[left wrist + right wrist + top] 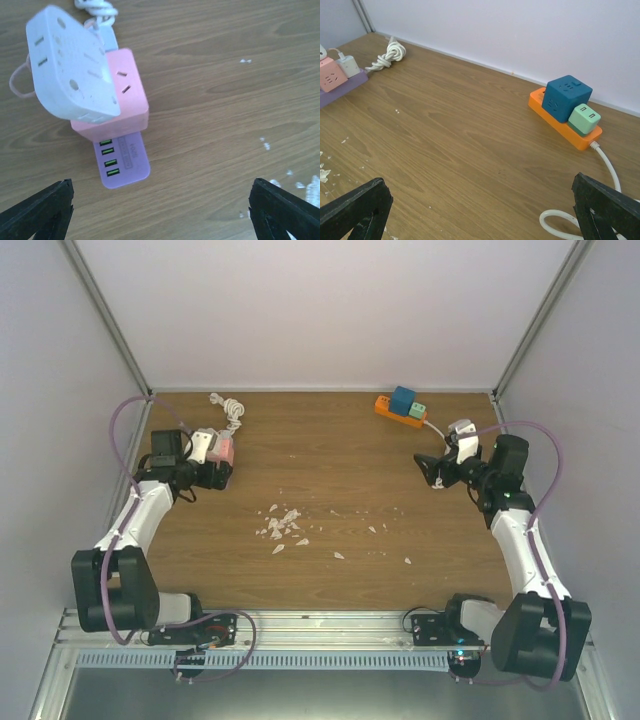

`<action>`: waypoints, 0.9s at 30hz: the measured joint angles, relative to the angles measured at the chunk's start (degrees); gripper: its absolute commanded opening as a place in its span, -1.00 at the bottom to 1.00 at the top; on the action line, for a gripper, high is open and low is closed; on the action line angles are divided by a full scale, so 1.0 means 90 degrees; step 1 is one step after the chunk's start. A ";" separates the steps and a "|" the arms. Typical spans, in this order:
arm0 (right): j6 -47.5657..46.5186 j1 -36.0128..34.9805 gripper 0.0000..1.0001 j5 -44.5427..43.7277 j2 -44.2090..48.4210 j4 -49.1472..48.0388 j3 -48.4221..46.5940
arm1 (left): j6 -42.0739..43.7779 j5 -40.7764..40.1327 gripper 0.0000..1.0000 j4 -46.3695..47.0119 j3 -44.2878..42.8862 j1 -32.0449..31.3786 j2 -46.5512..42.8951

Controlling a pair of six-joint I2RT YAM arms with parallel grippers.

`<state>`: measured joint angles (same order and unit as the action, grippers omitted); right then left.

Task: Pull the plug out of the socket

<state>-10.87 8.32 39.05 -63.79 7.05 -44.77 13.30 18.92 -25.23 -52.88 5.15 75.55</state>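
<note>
Far-left side of the brown wooden table point(330, 560): we see a flat purple power strip point(125, 162) with 4 green USB ports, lying flat on the wood.
Pink cube adapter point(131, 102): plugged into the purple power strip, just behind the USB ports.
White multi-socket block point(67, 60): sits tilted on top of the pink cube adapter, covering its upper-left part.
Coiled white cord point(230, 412): lies beyond the purple power strip, near the back wall.
Left gripper point(160, 200): hovers above the purple power strip; we see its jaws spread wide and grasping nothing.
Far-right side, by the back wall: an orange power strip point(565, 127) carries 1 dark teal cube adapter point(566, 97) and 1 small mint-green plug point(584, 119), side by side and touching.
White cable point(607, 165): leaves the orange power strip's near end and curls into a loop.
Right gripper point(480, 205): well apart from the orange power strip; its jaws are released and empty.
Table centre: white flakes point(282, 525) lie scattered.
</note>
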 measured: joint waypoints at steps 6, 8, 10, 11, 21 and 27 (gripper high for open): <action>-0.0007 -0.0002 0.99 0.0036 -0.0165 0.0085 0.0000 | -0.0051 -0.0440 0.85 0.0486 0.0289 -0.0029 0.0423; -0.0015 -0.0002 0.99 0.0046 -0.0228 0.0126 0.0000 | -0.0051 -0.0515 0.81 0.0644 0.0345 -0.0032 0.0537; -0.0022 -0.0002 0.99 0.0051 -0.0284 0.0175 -0.0002 | -0.0036 -0.0576 0.75 0.0818 0.0408 -0.0034 0.0658; -0.0022 -0.0005 0.99 0.0051 -0.0296 0.0185 -0.0002 | -0.0022 -0.0600 0.71 0.0918 0.0442 -0.0034 0.0726; -0.0029 -0.0010 0.99 0.0172 -0.0345 0.0233 -0.0002 | 0.0134 -0.0724 0.55 0.1479 0.0733 -0.0046 0.1277; -0.0029 -0.0019 0.99 0.0199 -0.0391 0.0248 -0.0002 | 0.0138 -0.0782 0.48 0.1787 0.0731 -0.0075 0.1664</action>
<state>-11.14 8.14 40.84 -67.31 9.28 -44.80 14.55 11.88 -9.15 -46.30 4.47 90.52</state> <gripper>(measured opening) 0.995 0.759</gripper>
